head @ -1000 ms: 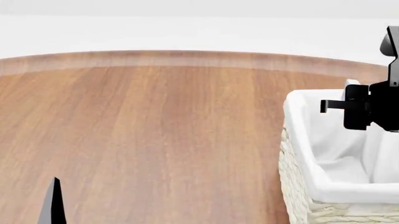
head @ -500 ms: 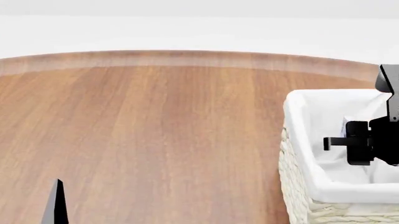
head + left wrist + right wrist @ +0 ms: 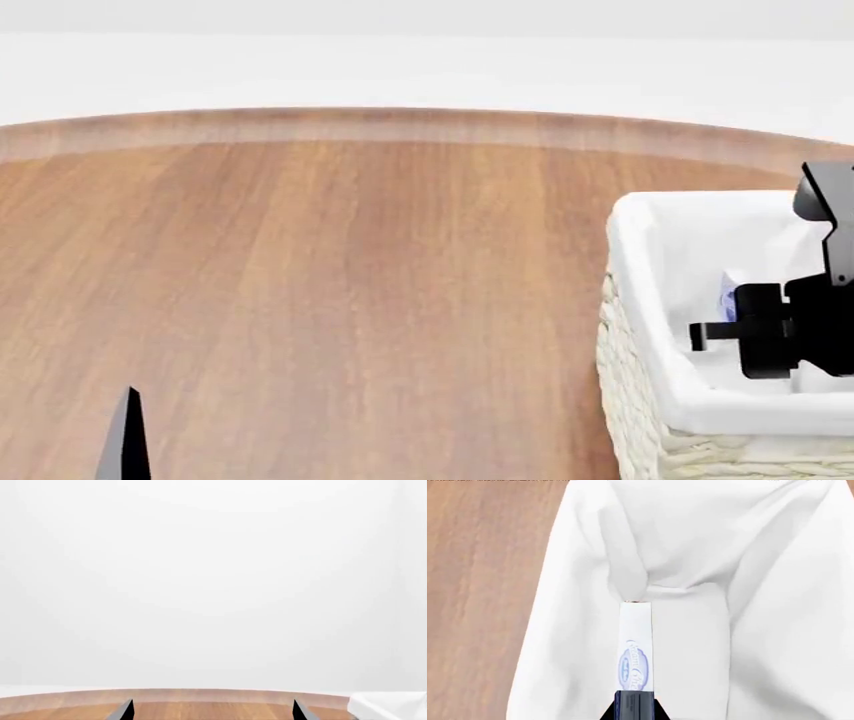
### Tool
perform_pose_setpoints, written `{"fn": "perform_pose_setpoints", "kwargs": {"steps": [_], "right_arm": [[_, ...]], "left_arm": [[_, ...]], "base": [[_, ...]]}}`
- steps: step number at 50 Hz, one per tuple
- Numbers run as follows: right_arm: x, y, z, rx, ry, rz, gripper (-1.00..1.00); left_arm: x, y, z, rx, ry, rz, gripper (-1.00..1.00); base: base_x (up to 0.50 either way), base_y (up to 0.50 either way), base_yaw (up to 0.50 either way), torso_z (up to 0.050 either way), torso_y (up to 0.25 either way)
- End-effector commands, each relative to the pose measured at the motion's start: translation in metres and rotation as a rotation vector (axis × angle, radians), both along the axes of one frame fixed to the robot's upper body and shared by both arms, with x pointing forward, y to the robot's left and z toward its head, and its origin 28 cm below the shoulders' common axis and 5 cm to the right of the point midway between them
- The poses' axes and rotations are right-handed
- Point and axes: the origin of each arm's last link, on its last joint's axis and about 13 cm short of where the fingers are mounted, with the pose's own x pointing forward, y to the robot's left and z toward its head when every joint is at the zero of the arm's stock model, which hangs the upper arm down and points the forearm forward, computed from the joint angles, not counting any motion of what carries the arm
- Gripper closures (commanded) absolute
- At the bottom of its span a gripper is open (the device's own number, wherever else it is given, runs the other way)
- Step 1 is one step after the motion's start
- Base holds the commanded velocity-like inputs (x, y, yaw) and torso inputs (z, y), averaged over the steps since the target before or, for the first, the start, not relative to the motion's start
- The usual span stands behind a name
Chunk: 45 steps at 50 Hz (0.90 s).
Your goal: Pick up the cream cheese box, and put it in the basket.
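Observation:
The cream cheese box, thin and white with a blue oval mark, is seen edge-on, held by my right gripper, which is shut on it. It hangs inside the basket, over the white cloth liner. In the head view the right gripper sits low within the basket at the right edge, and a bit of the box shows beside it. My left gripper is open with nothing between its fingers, over the table's near left; one fingertip shows in the head view.
The wooden table stretches from the basket to the left, with a curved far edge and white floor beyond. A corner of the basket's liner shows in the left wrist view.
My right gripper has come down with the cream cheese box, from above the basket's rim to inside it. The left arm has barely moved.

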Motion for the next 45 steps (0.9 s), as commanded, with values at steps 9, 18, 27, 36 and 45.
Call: {"fn": "perform_pose_setpoints", "kwargs": {"steps": [9, 18, 27, 36, 45], "right_arm": [[0.003, -0.003, -0.002, 0.002, -0.042, -0.020, -1.00], [0.004, -0.005, -0.002, 0.003, -0.051, -0.027, -1.00], [0.006, -0.001, 0.020, -0.021, -0.149, -0.013, -1.00], [0.012, 0.008, 0.048, -0.042, -0.358, -0.044, -1.00], [0.003, 0.024, 0.042, -0.055, -0.528, -0.051, -1.00]], "left_arm": [[0.000, -0.001, 0.000, 0.001, 0.000, -0.002, -1.00], [-0.001, -0.001, 0.001, 0.001, -0.003, -0.003, -1.00], [-0.001, -0.001, -0.001, 0.000, 0.000, -0.004, -1.00], [-0.001, -0.001, 0.000, -0.001, -0.003, -0.003, -1.00], [-0.001, 0.000, 0.000, 0.000, -0.002, -0.002, -1.00]], "base": [[0.00, 0.00, 0.00, 0.000, 0.000], [0.00, 0.00, 0.00, 0.000, 0.000], [0.00, 0.00, 0.00, 0.000, 0.000], [0.00, 0.00, 0.00, 0.000, 0.000], [0.00, 0.00, 0.00, 0.000, 0.000]]}}
